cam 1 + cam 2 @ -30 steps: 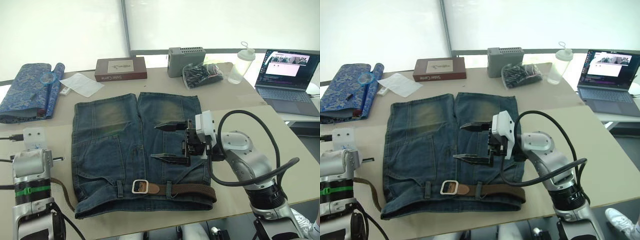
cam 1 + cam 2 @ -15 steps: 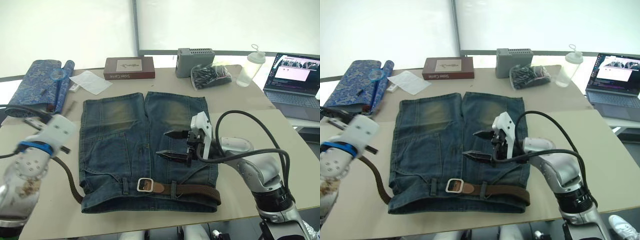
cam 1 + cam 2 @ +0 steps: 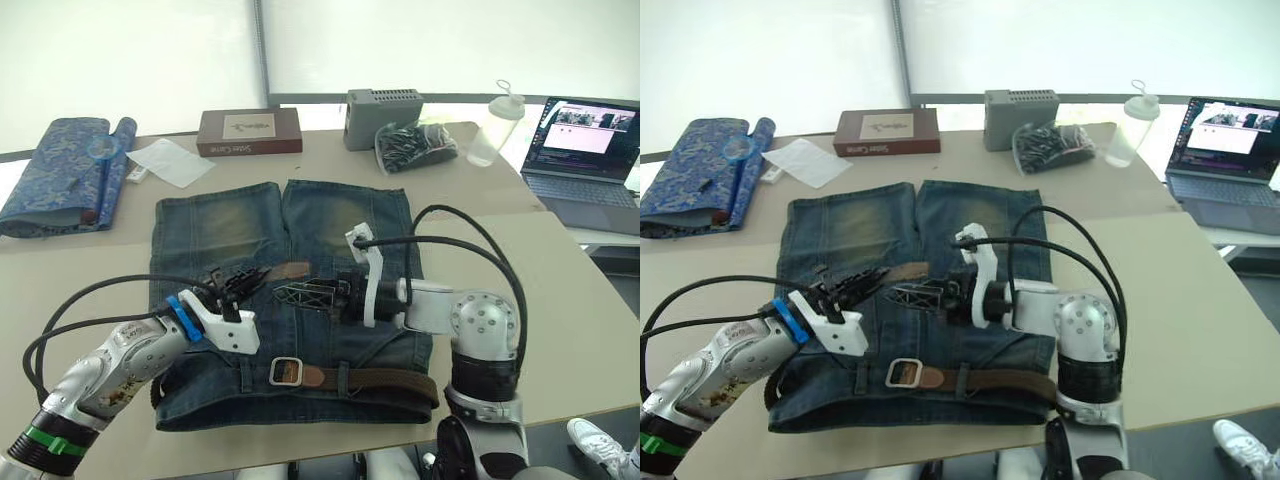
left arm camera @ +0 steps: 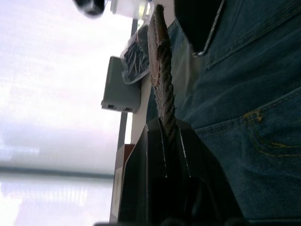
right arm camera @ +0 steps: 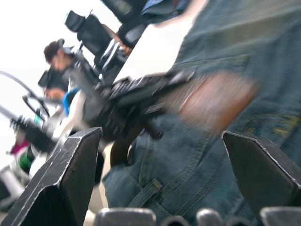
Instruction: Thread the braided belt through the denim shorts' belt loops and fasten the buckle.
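Along the near waistband of the denim shorts [image 3: 280,270], the braided belt [image 3: 385,379] lies threaded through the right front loop but not the left, buckle [image 3: 285,372] flat near the middle of the waistband. Belt's other run leaves the shorts' left edge and loops up to the left gripper [image 3: 240,283], clamped on the strap near its tip; left wrist view shows the woven strap pinched between both fingers [image 4: 155,155]. Free tip [image 3: 290,270] sticks out past the fingers, above the shorts' mid-front, beyond the buckle.

Right gripper [image 3: 305,295] sits just right of that tip, over the shorts' centre, fingers apart and pointing at the left gripper, holding nothing. Right wrist view is blurred, but the gap between its fingers is clearly wide with the brown tip in front.

Step, as I read it: threading looks unfinished, now handing or steadying the tip ahead of fastening. Next move calls for the right gripper taking the tip from the left, then feeding it through the left front loop and the buckle frame, seating the prong. Needs one gripper pinning the buckle, or it'll slide on the denim.

Beyond the shorts: box, grey unit, bottle, laptop; not involved.
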You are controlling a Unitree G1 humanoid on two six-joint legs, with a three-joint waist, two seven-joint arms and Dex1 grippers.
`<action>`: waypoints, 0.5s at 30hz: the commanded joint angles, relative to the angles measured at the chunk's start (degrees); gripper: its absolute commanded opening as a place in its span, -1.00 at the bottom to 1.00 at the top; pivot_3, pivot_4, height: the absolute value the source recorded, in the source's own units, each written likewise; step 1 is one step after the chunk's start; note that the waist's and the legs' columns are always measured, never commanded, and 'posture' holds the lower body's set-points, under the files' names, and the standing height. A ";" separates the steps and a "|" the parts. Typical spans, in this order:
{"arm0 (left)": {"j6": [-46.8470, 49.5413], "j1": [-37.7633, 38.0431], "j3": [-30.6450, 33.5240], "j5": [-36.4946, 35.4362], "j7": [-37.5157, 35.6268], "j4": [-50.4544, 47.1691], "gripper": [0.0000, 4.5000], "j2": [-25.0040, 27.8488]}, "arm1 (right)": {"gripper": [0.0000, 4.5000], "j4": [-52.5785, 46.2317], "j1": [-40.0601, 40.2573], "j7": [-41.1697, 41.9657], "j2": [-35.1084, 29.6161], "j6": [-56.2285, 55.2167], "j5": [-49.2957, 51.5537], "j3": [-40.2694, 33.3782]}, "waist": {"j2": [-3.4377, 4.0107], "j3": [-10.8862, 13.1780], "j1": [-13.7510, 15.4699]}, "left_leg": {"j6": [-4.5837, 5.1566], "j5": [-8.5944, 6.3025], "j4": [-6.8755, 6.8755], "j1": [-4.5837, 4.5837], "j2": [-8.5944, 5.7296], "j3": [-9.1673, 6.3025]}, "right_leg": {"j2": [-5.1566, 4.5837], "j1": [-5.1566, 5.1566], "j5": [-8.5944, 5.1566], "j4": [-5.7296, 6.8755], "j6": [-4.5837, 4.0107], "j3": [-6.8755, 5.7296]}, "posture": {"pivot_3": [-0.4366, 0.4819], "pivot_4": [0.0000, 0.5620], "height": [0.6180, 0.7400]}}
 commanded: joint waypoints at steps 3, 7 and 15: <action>-6.57 -1.38 2.39 0.38 0.50 2.17 -0.99 -0.57 | 1.00 0.96 -3.17 -5.26 2.78 3.07 4.26 -7.04 | 0.02 -0.01 -0.16 | 0.00 0.00 0.00 0.02 0.00 0.02 | 0.17 -0.01 0.00 0.05 0.00 -0.01 | -0.05 -0.47 1.00; -7.58 -1.60 3.19 0.74 -0.03 2.56 -1.00 -1.24 | 0.62 0.80 -3.58 -5.41 2.16 5.04 4.56 -7.21 | 0.02 -0.01 -0.19 | 0.03 0.01 0.02 0.04 -0.02 0.05 | 0.21 0.00 0.00 0.12 0.01 -0.02 | -0.05 -0.47 1.00; -7.58 -1.98 5.01 1.06 -0.78 1.86 -1.00 -2.21 | -0.59 0.60 -3.11 -4.02 1.40 6.49 5.44 -4.10 | 0.02 -0.01 -0.38 | 0.06 0.02 0.07 0.09 -0.02 0.11 | 0.27 0.00 0.00 0.51 0.01 -0.02 | -0.05 -0.47 1.00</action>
